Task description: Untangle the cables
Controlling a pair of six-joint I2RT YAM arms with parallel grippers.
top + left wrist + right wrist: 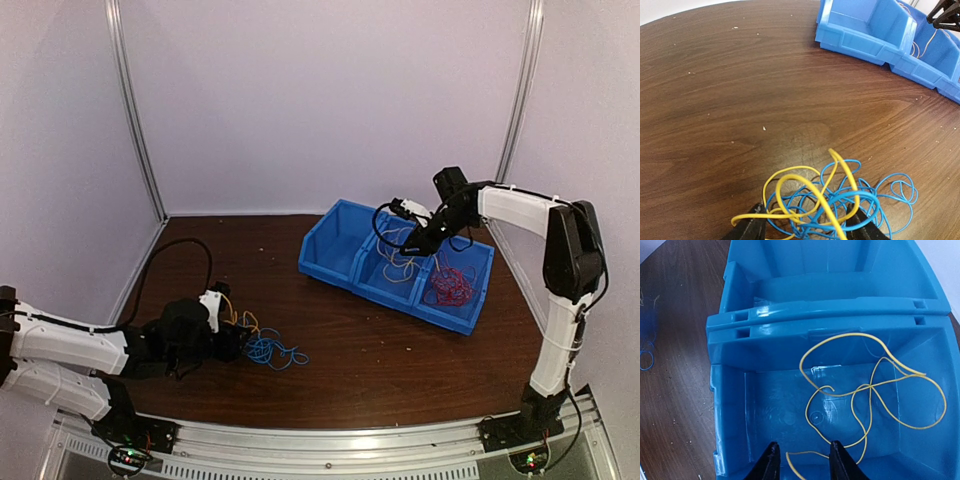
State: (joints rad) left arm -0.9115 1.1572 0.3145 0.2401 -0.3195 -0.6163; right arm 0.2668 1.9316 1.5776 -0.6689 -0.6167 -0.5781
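Observation:
A tangle of blue cables (854, 193) and yellow cables (792, 177) lies on the brown table at the front left; it also shows in the top view (265, 350). My left gripper (807, 232) is open, low at the table, with its fingers on either side of the tangle's near part. My right gripper (804, 462) is open and empty above the middle bin, where loose yellow cables (870, 385) lie; one yellow end runs between its fingers without being pinched. Red cables (452, 287) fill the rightmost bin.
Three joined blue bins (335, 250) stand at the back right, and the leftmost looks empty. The bins' near wall (865, 35) rises beyond the tangle. Metal frame posts and white walls enclose the table. Bare wood (350, 350) lies between tangle and bins.

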